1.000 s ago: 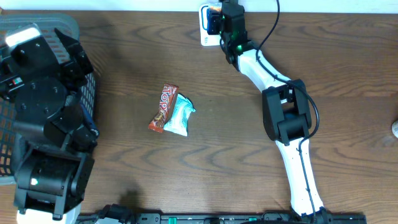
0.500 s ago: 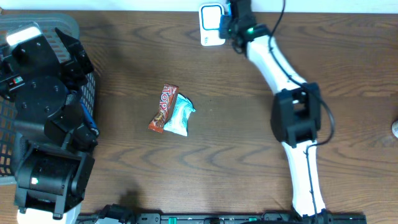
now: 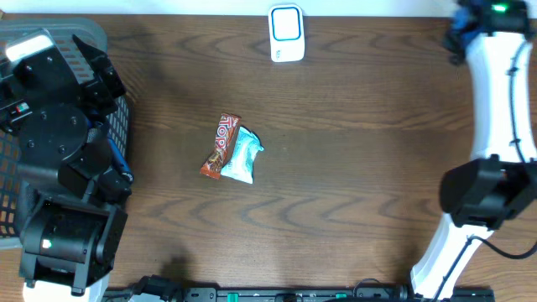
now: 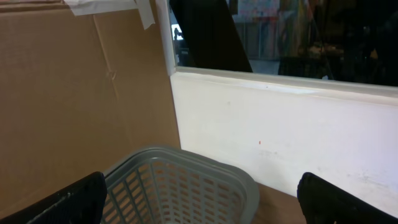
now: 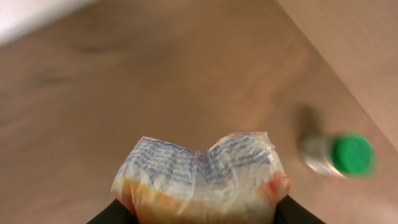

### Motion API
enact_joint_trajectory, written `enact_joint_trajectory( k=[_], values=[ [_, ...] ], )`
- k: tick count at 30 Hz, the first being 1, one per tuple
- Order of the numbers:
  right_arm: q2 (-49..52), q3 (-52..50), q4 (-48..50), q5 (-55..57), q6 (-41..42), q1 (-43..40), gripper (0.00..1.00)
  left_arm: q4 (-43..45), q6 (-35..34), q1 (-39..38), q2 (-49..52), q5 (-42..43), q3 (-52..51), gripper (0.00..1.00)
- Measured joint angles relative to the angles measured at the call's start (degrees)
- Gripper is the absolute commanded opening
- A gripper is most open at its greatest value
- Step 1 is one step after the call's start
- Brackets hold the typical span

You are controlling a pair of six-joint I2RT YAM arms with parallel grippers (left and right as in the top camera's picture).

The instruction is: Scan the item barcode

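In the right wrist view my right gripper (image 5: pixel 202 214) is shut on a crinkled white and orange packet (image 5: pixel 202 171) with blue print, its black fingers pressing both sides. In the overhead view that gripper (image 3: pixel 461 25) is at the table's far right corner, well away from the white barcode scanner (image 3: pixel 286 33) at the top middle. My left gripper (image 4: pixel 199 199) is open and empty, with its fingers (image 4: pixel 68 199) spread wide above a grey basket (image 4: pixel 186 168). The left arm (image 3: pixel 63 143) stands at the table's left side.
A red candy bar (image 3: pixel 220 145) and a teal packet (image 3: pixel 242 154) lie side by side mid-table. A small green-capped bottle (image 5: pixel 339 155) stands on the wood near the right gripper. The grey basket (image 3: pixel 50 33) fills the left corner, against a white wall.
The right arm has swung away from the scanner to the far right corner, carrying the packet. Its jaws have squeezed a little tighter. The left arm has not moved.
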Motion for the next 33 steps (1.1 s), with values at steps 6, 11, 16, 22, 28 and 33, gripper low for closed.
enact_joint_trajectory(
  k=[6, 11, 16, 22, 28, 33],
  values=[
    [0.96, -9.99, 1.01, -2.08, 2.82, -11.45, 0.38, 0.02, -0.44, 0.00, 0.00, 0.00, 0.00, 0.98],
    [1.57, -19.74, 5.77, -6.12, 3.69, -18.40, 0.66, 0.04, -1.38, 0.00, 0.00, 0.00, 0.00, 0.98],
    [1.70, -23.56, 7.67, -9.97, 3.98, -22.29, 0.79, 0.04, -1.53, 0.00, 0.00, -0.02, 0.00, 0.98],
    [1.68, -23.34, 7.19, -12.24, 4.09, -22.97, 0.87, 0.04, -1.53, 0.00, 0.00, 0.00, 0.00, 0.98],
    [-0.55, -19.76, 3.04, -18.56, 4.04, -21.53, 0.92, 0.04, -1.53, 0.00, 0.00, 0.00, 0.00, 0.98],
    [-8.57, -17.86, 0.20, -25.46, 4.04, -14.56, 0.93, 0.68, -1.53, 0.00, 0.02, 0.09, 0.00, 0.98]
  ],
)
